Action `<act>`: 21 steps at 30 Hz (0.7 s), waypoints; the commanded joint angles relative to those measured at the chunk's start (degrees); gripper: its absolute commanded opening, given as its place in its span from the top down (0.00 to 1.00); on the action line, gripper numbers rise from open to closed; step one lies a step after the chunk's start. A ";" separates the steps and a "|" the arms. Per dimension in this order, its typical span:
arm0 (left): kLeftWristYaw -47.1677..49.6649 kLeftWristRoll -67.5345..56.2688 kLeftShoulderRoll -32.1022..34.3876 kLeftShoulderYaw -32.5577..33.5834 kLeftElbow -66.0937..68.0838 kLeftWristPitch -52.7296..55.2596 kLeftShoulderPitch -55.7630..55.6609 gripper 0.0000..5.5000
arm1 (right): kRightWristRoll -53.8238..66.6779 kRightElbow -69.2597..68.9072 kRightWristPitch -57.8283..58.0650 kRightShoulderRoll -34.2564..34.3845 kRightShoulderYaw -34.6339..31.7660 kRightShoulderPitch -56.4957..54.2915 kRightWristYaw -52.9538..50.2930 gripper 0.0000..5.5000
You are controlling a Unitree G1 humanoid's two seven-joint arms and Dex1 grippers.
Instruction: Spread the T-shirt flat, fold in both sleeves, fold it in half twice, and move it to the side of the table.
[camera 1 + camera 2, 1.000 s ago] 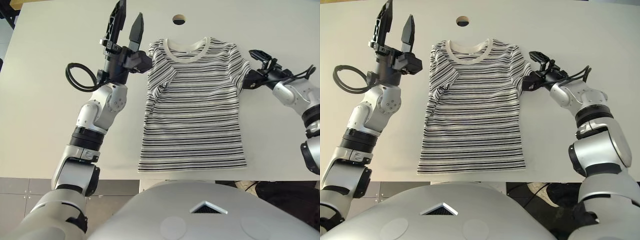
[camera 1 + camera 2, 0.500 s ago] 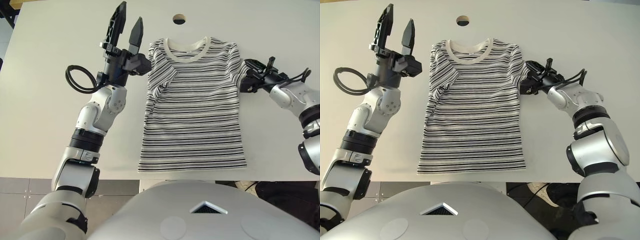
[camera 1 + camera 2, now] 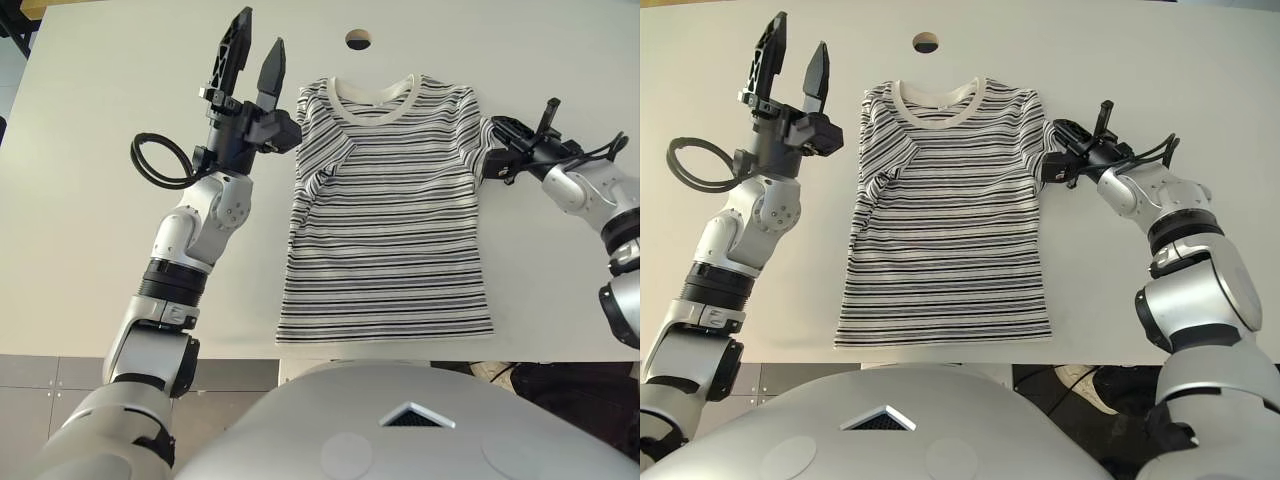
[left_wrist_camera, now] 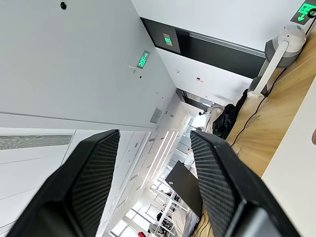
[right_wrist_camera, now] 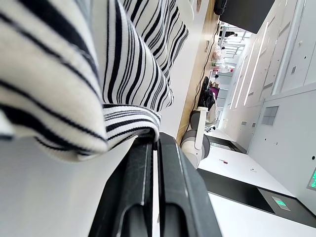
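There is one white table (image 3: 90, 250). On it lies one striped T-shirt (image 3: 385, 220), with one cream neckband (image 3: 372, 100) at its far end and two short sleeves (image 3: 478, 135), one on each side. One round hole (image 3: 358, 39) sits in the tabletop just beyond the neckband. There are two robot grippers. The left gripper (image 3: 260, 28), left of the shirt, shows two black fingers (image 3: 236, 45). The right gripper (image 3: 525, 118) is at the shirt's right sleeve. One black cable loop (image 3: 150, 160) curls out on the near left of the left gripper.
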 commanded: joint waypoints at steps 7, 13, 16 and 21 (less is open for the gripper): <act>-0.61 -0.47 0.59 0.91 -0.66 -0.18 0.71 0.51 | 3.53 -3.59 0.35 -1.44 -4.31 2.96 -3.68 0.98; -0.55 -0.53 0.67 1.39 -0.54 -0.14 1.38 0.51 | 4.25 -7.42 0.68 -2.33 -6.81 3.43 -4.47 0.98; -0.54 -0.54 0.53 1.43 -0.27 -0.09 1.47 0.51 | 4.51 -10.82 0.43 -2.68 -7.73 4.00 -3.75 0.98; -0.72 -0.49 0.18 1.01 0.57 -0.15 1.14 0.51 | 3.08 -16.86 -0.64 -0.87 -5.92 6.41 -1.08 0.98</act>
